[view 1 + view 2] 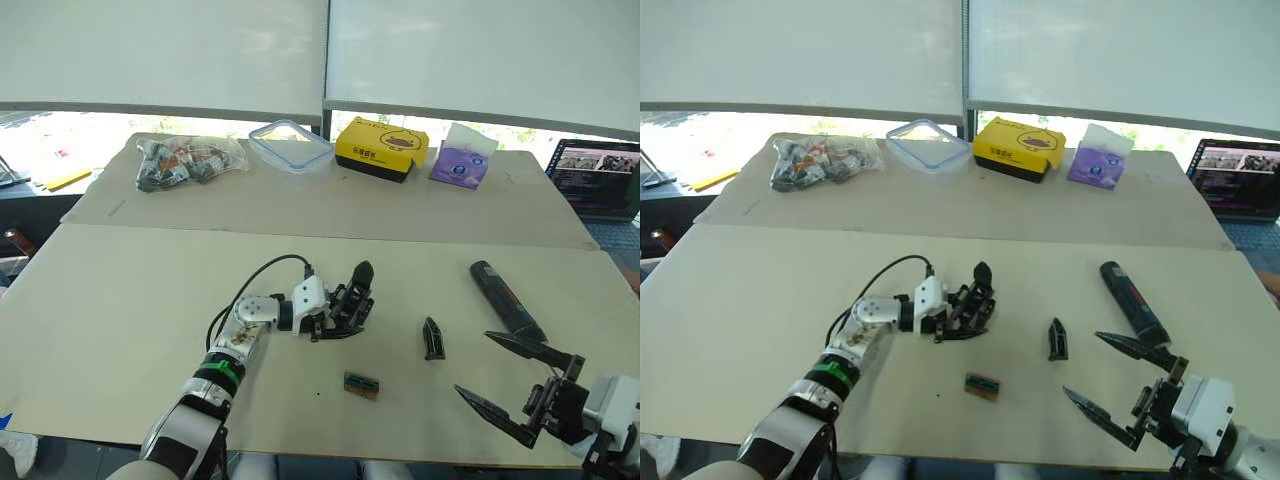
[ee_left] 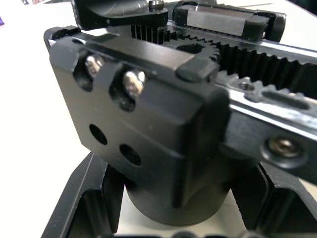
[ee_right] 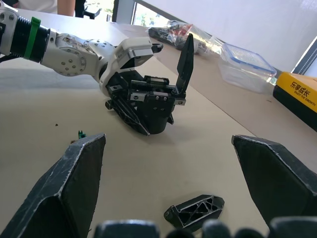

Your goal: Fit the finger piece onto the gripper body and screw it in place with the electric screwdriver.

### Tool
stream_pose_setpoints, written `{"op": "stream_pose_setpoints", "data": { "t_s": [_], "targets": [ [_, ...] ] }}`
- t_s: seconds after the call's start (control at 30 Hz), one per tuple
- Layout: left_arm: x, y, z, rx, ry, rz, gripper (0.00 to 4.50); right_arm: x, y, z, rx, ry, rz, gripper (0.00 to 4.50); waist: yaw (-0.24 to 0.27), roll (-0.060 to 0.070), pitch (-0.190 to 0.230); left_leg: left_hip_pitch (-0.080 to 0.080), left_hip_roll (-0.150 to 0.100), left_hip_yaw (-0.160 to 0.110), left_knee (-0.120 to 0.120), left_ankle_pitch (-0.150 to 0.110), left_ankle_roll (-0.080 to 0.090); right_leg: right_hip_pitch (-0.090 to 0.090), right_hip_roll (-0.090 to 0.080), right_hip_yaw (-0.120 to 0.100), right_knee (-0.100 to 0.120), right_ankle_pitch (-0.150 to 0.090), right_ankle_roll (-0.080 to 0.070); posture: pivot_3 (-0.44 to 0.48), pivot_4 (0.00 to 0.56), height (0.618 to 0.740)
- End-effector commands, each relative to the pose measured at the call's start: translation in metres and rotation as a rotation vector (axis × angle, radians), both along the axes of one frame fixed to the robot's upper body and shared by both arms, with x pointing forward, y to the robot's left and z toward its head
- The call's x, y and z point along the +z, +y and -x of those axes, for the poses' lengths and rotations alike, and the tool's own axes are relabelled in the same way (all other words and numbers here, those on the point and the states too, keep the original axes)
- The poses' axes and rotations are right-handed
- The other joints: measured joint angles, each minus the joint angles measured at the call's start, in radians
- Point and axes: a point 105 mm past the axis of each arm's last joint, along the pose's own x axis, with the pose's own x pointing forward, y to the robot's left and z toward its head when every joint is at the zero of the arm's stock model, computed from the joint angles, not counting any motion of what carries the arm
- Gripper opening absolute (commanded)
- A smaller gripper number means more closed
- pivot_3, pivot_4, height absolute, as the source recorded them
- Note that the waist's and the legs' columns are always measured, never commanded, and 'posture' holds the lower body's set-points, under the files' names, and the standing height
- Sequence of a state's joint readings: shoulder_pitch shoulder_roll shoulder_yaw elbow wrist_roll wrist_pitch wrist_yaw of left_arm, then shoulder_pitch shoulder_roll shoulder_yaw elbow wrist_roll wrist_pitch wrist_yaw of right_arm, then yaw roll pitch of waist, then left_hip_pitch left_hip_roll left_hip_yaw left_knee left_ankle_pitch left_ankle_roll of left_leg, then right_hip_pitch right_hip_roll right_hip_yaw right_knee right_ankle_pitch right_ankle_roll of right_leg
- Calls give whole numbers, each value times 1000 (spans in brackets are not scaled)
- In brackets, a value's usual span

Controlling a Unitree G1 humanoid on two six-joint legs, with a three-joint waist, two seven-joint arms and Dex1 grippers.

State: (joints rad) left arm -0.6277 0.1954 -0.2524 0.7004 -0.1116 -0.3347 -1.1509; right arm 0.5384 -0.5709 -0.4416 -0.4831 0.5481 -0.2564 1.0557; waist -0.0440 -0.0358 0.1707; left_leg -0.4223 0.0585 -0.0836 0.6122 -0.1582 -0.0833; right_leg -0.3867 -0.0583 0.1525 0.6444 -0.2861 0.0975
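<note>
1. The left gripper [image 1: 335, 322] is closed around the gripper body [image 3: 153, 106], its black fingers clamped on either side of the block, holding it just above or on the table [image 1: 120, 300] — contact with the surface cannot be told. The body's single pointed finger sticks upward.
2. The right gripper [image 1: 515, 375] hovers near the table's front edge with its two fingers spread wide apart, nothing between them.
3. The finger piece [image 1: 432, 338] lies loose on the table between the two grippers, nearer the right one and apart from both.
4. The electric screwdriver [image 1: 505, 298] lies flat on the table just beyond the right gripper, untouched.
5. A small green-and-tan block [image 1: 361, 384] sits in front of the held body — separate from it.
6. Farther back stand a clear plastic container [image 1: 291, 145], a yellow box [image 1: 381, 147] and a bag of parts [image 1: 187, 160].
</note>
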Motion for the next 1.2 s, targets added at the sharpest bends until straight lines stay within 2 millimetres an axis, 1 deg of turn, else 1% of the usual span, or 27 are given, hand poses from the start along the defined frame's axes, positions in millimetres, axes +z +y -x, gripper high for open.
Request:
{"op": "stream_pose_setpoints", "data": {
  "t_s": [0.03, 0.17, 0.27, 0.33, 0.4, 0.43, 0.5, 0.57, 0.7, 0.83, 1.0, 1.13, 1.2],
  "targets": [
    [0, -4, 1, -8, -31, -19, 2401, 11, -2, 4, -19, -59, 19, 4500, 1, 0, 0, 0, 0, 0, 0, 0, 0, 0, 0, 0, 0, 0, 0, 0, 150, 740],
    [-13, 0, 5, 6, 57, -47, 2401, 7, -6, 6, -29, -52, 18, 4500, 2, 2, -1, 1, 0, 0, 0, 0, 0, 1, 0, 0, 0, 0, 0, 0, 150, 740],
    [-15, 5, 4, 44, 117, -33, 2401, 5, -7, 7, -30, -49, 16, 4500, -1, 5, -3, 1, 0, 0, 0, 0, 0, 1, 0, 0, 0, 0, 0, 0, 150, 740],
    [-15, 9, 5, 56, 131, -28, 3464, 4, -9, 7, -31, -46, 15, 4500, -3, 7, -4, 1, 0, 0, -1, 0, 0, 1, 0, 0, 0, 0, 0, 0, 150, 740],
    [-14, 14, 6, 66, 135, -24, 4297, 3, -10, 7, -29, -44, 15, 4500, -3, 7, -4, 2, 0, 0, -2, 0, 0, 1, 0, 0, 0, 0, 0, 0, 150, 740],
    [-14, 16, 7, 69, 136, -22, 4452, 2, -10, 7, -28, -44, 15, 4500, -3, 8, -4, 2, 0, 0, -2, 0, 0, 1, 0, 0, 0, 0, 0, 0, 150, 740],
    [-11, 21, 8, 78, 131, -14, 4452, 1, -10, 7, -26, -42, 14, 4500, -4, 8, -5, 3, 0, 0, -2, 0, 0, 1, 0, 0, 1, 0, -1, 0, 150, 740],
    [-4, 25, 9, 94, 119, 16, 4452, 1, -10, 7, -20, -41, 11, 4500, -5, 9, -5, 3, 0, 0, -2, 0, 0, 1, 0, 0, 1, 0, -1, 0, 150, 740],
    [2, 27, 11, 126, 119, 44, 4452, 0, -8, 7, -15, -40, 7, 4500, -1, 9, -5, 3, 0, 0, -2, 0, 0, 1, 0, 0, 1, 0, -1, 0, 150, 740],
    [1, 19, 13, 140, 129, 47, 4452, 0, -5, 7, -7, -36, 3, 4500, 1, 9, -5, 2, 0, 0, -2, 0, 0, 1, 0, 0, 1, 0, -1, 0, 150, 740],
    [2, 5, 3, 193, 129, 70, 4452, 3, -2, 5, -3, -36, 0, 4500, 3, 8, -5, 2, 0, 0, -1, 0, 0, 1, 0, 0, 0, -1, -1, 0, 150, 740],
    [1, 1, -2, 218, 130, 62, 4452, 4, 0, 4, 4, -37, 2, 4500, 2, 8, -5, 2, 0, 0, -1, 0, 0, 1, 0, 0, 0, -1, -1, 0, 150, 740],
    [-4, 3, -1, 210, 139, 34, 3919, 5, 0, 3, 2, -41, 2, 4500, 1, 8, -5, 2, 0, 0, -1, 0, 0, 1, 0, 0, 0, -1, -1, 0, 150, 740]
  ]
}}
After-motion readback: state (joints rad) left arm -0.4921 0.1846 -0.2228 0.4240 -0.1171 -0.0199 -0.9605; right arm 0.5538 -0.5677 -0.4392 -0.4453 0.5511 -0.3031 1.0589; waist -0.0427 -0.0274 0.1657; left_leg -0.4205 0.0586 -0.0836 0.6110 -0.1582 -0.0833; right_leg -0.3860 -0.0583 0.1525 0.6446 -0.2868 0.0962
